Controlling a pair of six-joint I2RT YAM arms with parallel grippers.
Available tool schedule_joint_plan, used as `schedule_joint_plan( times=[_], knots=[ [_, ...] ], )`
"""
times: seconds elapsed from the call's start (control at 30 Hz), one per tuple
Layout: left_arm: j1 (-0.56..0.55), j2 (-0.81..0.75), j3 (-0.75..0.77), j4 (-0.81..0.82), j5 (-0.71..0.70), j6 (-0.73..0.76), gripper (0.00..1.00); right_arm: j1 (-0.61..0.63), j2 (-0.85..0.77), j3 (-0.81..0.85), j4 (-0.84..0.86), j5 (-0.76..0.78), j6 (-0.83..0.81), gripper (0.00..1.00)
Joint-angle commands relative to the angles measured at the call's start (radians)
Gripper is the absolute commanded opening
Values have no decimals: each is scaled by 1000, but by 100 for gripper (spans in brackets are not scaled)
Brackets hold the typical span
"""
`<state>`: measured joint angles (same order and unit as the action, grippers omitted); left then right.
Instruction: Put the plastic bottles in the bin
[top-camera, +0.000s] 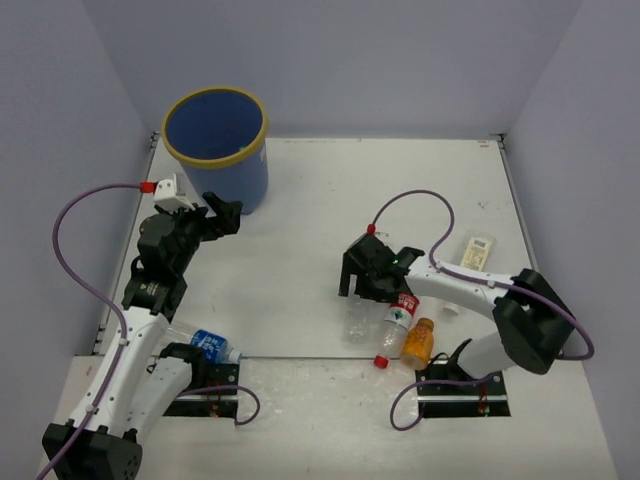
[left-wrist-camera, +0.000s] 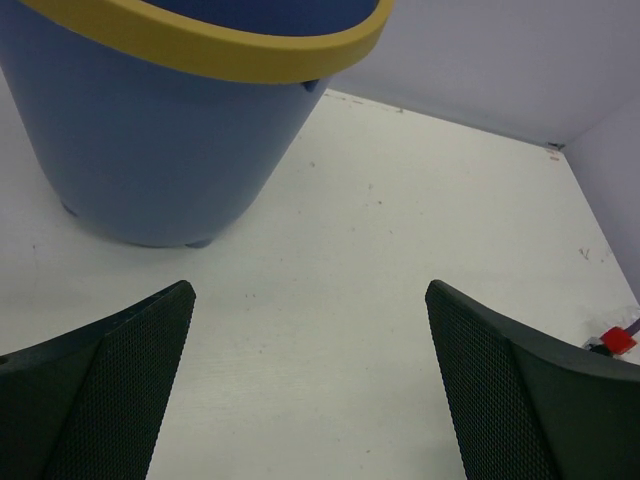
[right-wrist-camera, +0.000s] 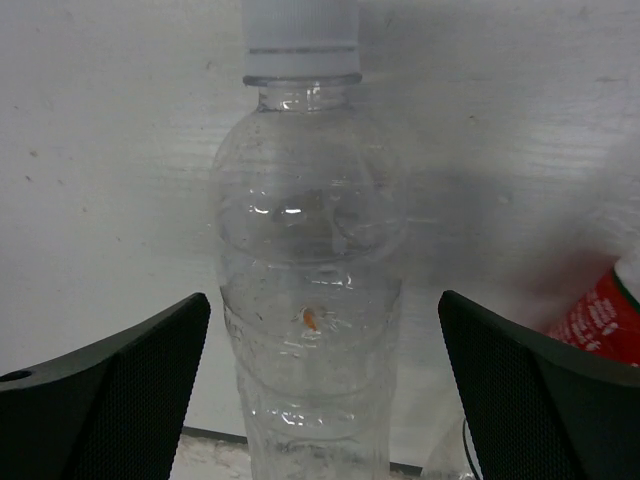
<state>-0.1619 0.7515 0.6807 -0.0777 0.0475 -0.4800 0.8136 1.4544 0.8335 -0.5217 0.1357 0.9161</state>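
Before right gripper's (right-wrist-camera: 322, 310) spread jaws: clear bottle (right-wrist-camera: 305, 250).

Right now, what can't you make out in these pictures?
Blue-label bottle: top view, partly behind the left arm.
Clear bottle: right wrist view, base cut off by the bottom edge.
Red-label bottle: right wrist view, cut by the right edge, blurred.
Bin: left wrist view, inside hidden by its own wall.

Blue yellow-rimmed bin (top-camera: 240, 180) stands upright far-left; clear bottle (right-wrist-camera: 305, 290), red-labelled bottle (top-camera: 398, 325) and orange bottle (top-camera: 418, 343) lie clustered near-right.
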Motion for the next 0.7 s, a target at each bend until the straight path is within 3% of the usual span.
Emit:
schedule_joint_plan(
  times=[0.0,0.07,0.13,0.17,0.2,0.27,0.33,0.47,0.67],
  knots=[
    [4,0,-11,12,-3,-17,100,41,118,54,58,-18,-18,99],
    [4,0,-14,9,-5,-15,100,42,148,52,70,-26,-4,95],
    [4,-1,-16,6,-6,-17,100,43,150,48,75,-16,4,82],
    [4,-1,-18,7,-2,-23,100,45,142,40,83,-10,6,67],
    [4,-1,-21,10,11,-28,100,47,128,33,96,-8,-1,60],
    [4,9,-29,31,66,-48,100,58,52,7,156,-3,-70,49],
    [3,28,-46,71,223,-79,100,68,-46,-29,257,-44,-188,37],
    [-56,51,-141,288,418,-145,100,68,-191,-98,463,-204,-383,29],
    [-325,176,-90,340,368,-143,100,68,-274,-109,607,-344,-529,27]
  ],
)
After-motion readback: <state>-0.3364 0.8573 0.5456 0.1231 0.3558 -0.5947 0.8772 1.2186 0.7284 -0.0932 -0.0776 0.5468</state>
